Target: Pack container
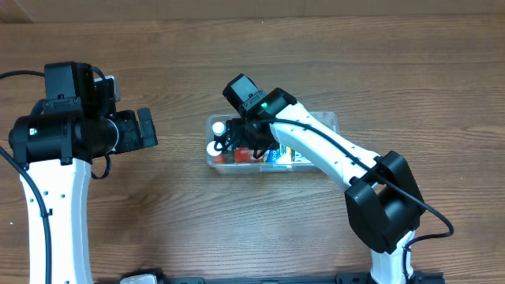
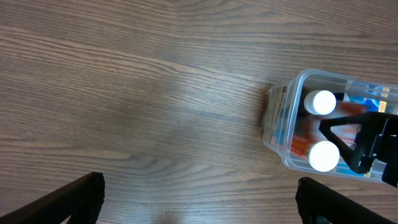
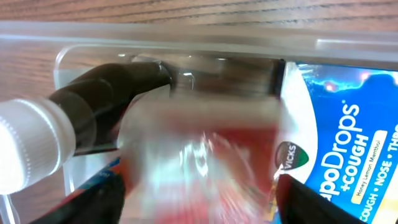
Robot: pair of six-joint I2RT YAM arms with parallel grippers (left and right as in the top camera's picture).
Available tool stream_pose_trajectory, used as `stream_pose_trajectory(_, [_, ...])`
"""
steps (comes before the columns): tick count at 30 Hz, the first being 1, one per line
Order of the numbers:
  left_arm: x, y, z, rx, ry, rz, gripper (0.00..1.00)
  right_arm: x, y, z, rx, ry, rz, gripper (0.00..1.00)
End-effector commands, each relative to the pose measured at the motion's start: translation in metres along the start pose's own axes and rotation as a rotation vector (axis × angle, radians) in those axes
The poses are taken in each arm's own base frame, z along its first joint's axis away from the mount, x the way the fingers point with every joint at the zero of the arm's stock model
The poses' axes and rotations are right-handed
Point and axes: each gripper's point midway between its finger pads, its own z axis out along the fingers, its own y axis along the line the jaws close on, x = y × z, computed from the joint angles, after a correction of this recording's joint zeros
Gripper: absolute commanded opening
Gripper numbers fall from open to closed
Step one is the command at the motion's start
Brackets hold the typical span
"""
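container [image 1: 325, 122] of clear rounded plastic holds white-capped bottles [image 2: 323, 102].

Soft, even light fell from above, with faint shadows on the table [image 1: 181, 55]. A white cap [image 2: 323, 155] blew out in the left wrist view. The right wrist close-up was blurred, perhaps by motion.

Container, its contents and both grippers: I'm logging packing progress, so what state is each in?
container, uncovered, partly packed.
white-capped bottles, inside the container.
VapoDrops box, lying inside the container.
left gripper, open, empty, apart from the container.
right gripper, down inside the container; open.
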Motion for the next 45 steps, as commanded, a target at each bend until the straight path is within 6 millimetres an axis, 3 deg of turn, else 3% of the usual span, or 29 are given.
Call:
stream_pose_trajectory(1, [0.001,-0.001,0.001,0.010,0.006,0.014,1.00,0.000,0.003,0.000,-0.005,-0.002,-0.004,0.83])
stream_pose_trajectory(10, [0.001,-0.001,0.001,0.010,0.005,0.014,1.00,0.001,0.000,-0.004,0.007,-0.003,-0.037,0.82])
stream_pose_trajectory(12, [0.001,-0.001,0.001,0.010,0.006,0.015,1.00,-0.011,-0.014,-0.024,0.075,-0.064,-0.040,0.83])
stream_pose_trajectory(16, [0.000,-0.002,0.001,0.011,0.000,0.015,1.00,-0.055,-0.041,-0.119,0.161,-0.322,0.015,0.90])
stream_pose_trajectory(17, [-0.001,-0.002,0.001,0.012,-0.004,0.021,1.00,-0.067,-0.051,-0.153,0.146,-0.399,0.050,0.94])
stream_pose_trajectory(19, [-0.005,-0.006,0.001,0.019,-0.021,0.039,1.00,-0.078,-0.073,-0.190,0.125,-0.479,0.114,1.00])
stream_pose_trajectory(21, [-0.014,-0.017,0.001,0.040,-0.059,0.070,1.00,-0.087,-0.115,-0.222,0.141,-0.538,0.214,1.00])
stream_pose_trajectory(26, [-0.037,-0.065,0.004,0.099,-0.172,0.252,1.00,-0.090,-0.211,-0.237,0.244,-0.523,0.401,1.00])
stream_pose_trajectory(30, [-0.042,-0.078,0.022,0.068,-0.163,0.300,1.00,-0.097,-0.255,-0.250,0.283,-0.561,0.476,1.00])
stream_pose_trajectory(33, [-0.040,-0.076,0.037,0.055,-0.117,0.296,1.00,-0.085,-0.281,-0.251,0.327,-0.516,0.490,1.00])
stream_pose_trajectory(36, [-0.037,-0.071,0.035,0.054,-0.103,0.286,1.00,-0.068,-0.289,-0.251,0.302,-0.456,0.526,1.00])
stream_pose_trajectory(42, [-0.023,-0.067,-0.030,0.083,-0.254,0.289,1.00,-0.019,-0.276,-0.278,0.280,-0.499,0.520,1.00])
stream_pose_trajectory(45, [-0.003,-0.060,-0.053,0.100,-0.342,0.290,1.00,0.008,-0.262,-0.271,0.250,-0.540,0.488,1.00])
